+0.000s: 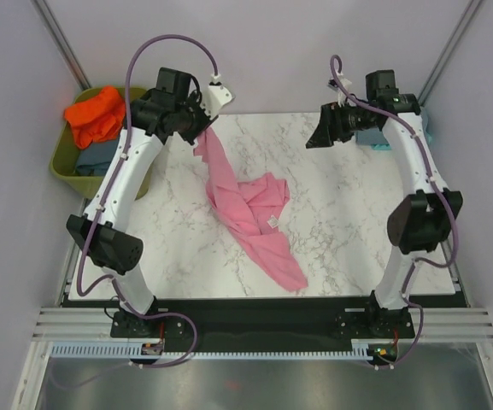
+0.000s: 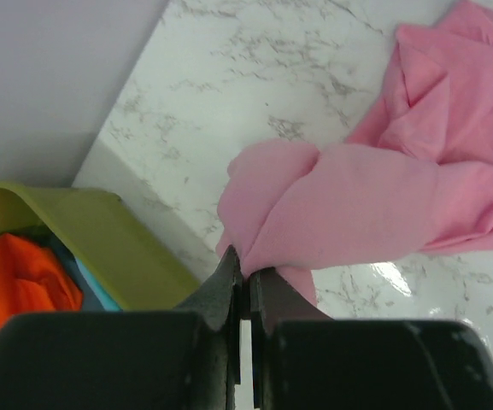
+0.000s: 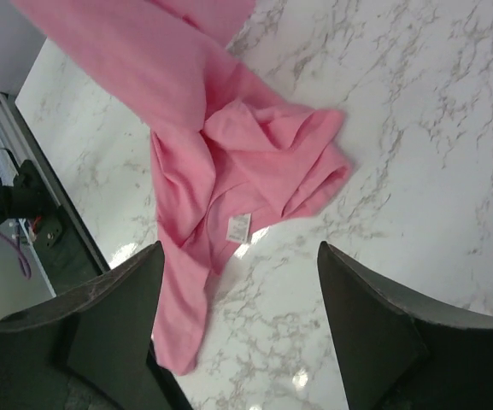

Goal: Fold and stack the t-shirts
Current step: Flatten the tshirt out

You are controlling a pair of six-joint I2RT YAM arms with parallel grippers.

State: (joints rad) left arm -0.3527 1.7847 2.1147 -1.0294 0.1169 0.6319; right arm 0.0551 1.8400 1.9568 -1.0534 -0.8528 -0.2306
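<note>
The pink t-shirt [image 1: 250,213] lies crumpled across the middle of the marble table [image 1: 357,239], with one end raised toward the far edge, where my left gripper [image 2: 244,286] is clenched on a bunch of it. My right gripper [image 3: 239,256] hangs spread wide above the cloth, holding nothing. I judge this the spreading-out step. Next, my right fingers need a free corner to pull it flat.

Surface [image 1: 349,239]: white marble pattern, grey veins, rectangular; small bright glare spot [image 2: 391,275].
Walls [image 1: 272,43]: plain pale lilac-grey, beyond the far edge and both side edges.
Corner poles [image 1: 58,38]: slim grey metal, slanting outward above the far corners.
Near edge: black strip [image 1: 255,303], then ribbed aluminium rail [image 1: 263,325].
Light: soft, even, faint shadows.
</note>
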